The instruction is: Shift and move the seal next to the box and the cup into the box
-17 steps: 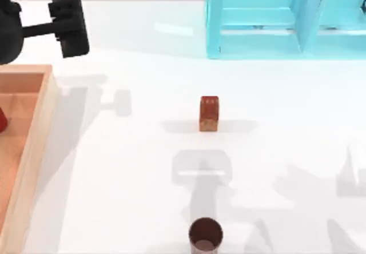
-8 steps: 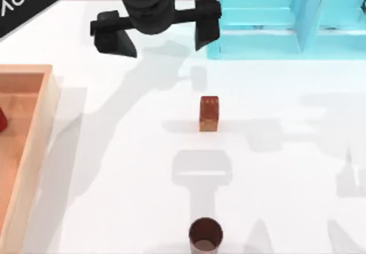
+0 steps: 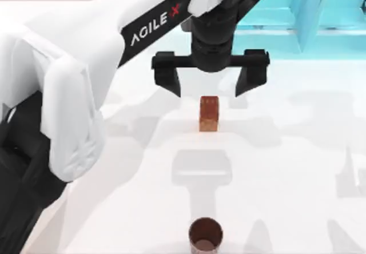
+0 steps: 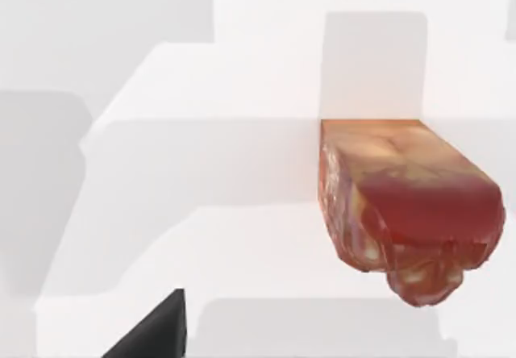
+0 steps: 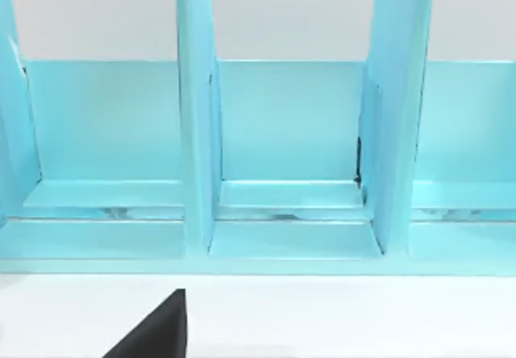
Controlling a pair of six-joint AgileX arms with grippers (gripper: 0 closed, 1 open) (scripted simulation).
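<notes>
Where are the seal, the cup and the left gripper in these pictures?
seal point(image 3: 209, 114), top view, on its upper face.
cup point(image 3: 205, 234), top view, on its dark inside, near the table's front edge.
left gripper point(image 3: 210, 85), top view, midway between its open fingertips, just behind the seal.

The seal point(image 3: 209, 114) stands mid-table — cup point(image 3: 205, 235) before it.

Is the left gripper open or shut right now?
Open. In the top view the left gripper has its two fingers spread wide apart, above the seal, not touching it.
</notes>
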